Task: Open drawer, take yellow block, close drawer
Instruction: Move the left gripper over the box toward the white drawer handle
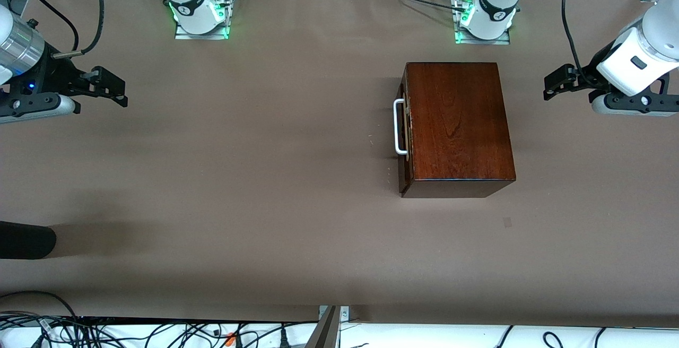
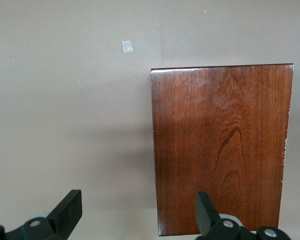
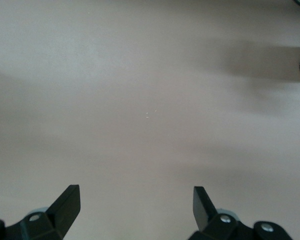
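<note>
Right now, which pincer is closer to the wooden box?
The left pincer, open over bare table just off the wooden box toward the left arm's end. The right pincer, also open, hangs at the right arm's end.

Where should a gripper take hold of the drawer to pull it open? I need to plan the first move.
Grip the white handle, the only part of the closed drawer that stands out of the box. Come from the right arm's end, which it faces, with a finger either side of the bar.

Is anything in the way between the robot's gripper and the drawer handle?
Nothing visible. The white handle faces the right arm's end, and only bare table lies between it and the open right gripper. The drawer is shut.
</note>
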{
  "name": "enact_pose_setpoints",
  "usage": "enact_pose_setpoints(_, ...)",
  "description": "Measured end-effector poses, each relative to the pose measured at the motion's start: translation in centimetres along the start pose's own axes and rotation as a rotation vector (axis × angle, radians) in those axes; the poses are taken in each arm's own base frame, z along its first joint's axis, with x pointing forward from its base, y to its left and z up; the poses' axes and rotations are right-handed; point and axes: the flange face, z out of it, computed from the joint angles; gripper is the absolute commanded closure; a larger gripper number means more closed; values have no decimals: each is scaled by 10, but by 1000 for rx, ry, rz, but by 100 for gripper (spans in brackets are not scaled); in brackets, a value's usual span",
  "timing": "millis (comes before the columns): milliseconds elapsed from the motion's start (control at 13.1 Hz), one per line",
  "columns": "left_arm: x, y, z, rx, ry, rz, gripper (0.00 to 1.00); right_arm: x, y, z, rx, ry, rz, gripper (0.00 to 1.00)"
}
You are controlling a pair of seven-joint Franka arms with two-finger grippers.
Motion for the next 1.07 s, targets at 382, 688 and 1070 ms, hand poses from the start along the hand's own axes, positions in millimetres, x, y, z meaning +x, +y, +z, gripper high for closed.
enact_pose_setpoints(382,9,4,29,-4,-97,27,0,0,0,0,0,0,0,0)
enact_pose_setpoints(688,22,94,69,-10,-116,109,0,0,0,0,0,0,0,0)
enact_pose_setpoints(1070,15,229,135,22,-118,67,0,0,0,0,0,0,1,0)
